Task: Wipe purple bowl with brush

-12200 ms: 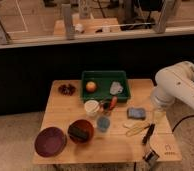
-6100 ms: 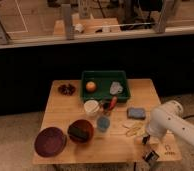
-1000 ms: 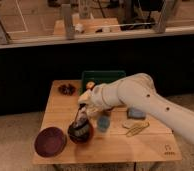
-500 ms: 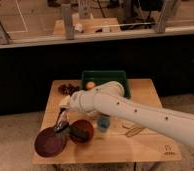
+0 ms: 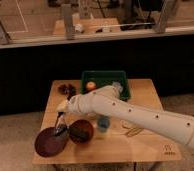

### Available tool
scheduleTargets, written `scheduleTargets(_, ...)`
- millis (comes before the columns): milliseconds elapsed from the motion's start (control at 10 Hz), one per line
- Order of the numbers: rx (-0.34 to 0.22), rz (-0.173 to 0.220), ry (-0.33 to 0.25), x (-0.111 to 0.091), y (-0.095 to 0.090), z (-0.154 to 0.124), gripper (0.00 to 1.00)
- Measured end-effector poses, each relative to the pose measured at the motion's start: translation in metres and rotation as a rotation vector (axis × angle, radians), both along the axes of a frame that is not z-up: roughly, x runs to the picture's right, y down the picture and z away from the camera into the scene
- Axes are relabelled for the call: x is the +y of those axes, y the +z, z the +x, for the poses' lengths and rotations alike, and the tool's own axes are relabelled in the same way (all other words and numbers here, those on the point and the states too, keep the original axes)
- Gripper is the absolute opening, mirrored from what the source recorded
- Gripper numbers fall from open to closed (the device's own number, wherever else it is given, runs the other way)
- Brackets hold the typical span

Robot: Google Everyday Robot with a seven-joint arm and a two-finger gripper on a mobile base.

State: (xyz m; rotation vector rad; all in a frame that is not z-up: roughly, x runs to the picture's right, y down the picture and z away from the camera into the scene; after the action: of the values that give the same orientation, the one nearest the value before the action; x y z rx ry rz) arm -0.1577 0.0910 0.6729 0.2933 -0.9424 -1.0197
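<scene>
A single camera view, looking down at a steep angle from above the near edge of a wooden table [image 5: 115, 150]. It faces the table's far side, where a dark wall and a glazed railing [image 5: 90, 37] cross the frame at 12 o'clock. The range is middling: the tabletop fills the lower half. My white arm [image 5: 140, 117] enters from 4 o'clock and sweeps toward 8 o'clock, covering much of the table. My gripper [image 5: 61, 119] sits at 8 o'clock, over the far rim of the purple bowl [image 5: 47, 144].
</scene>
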Motion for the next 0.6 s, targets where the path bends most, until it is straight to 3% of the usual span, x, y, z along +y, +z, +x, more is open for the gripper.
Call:
scheduleTargets(200,-0.003,0.003,-0.001,0.0,0.0,-0.002,0.0)
scheduleTargets(400,-0.019,0.04,0.019,-0.002,0.001,-0.014,0.0)
scheduleTargets(600,-0.061,0.087,0.033,-0.004,0.006,-0.049,0.0)
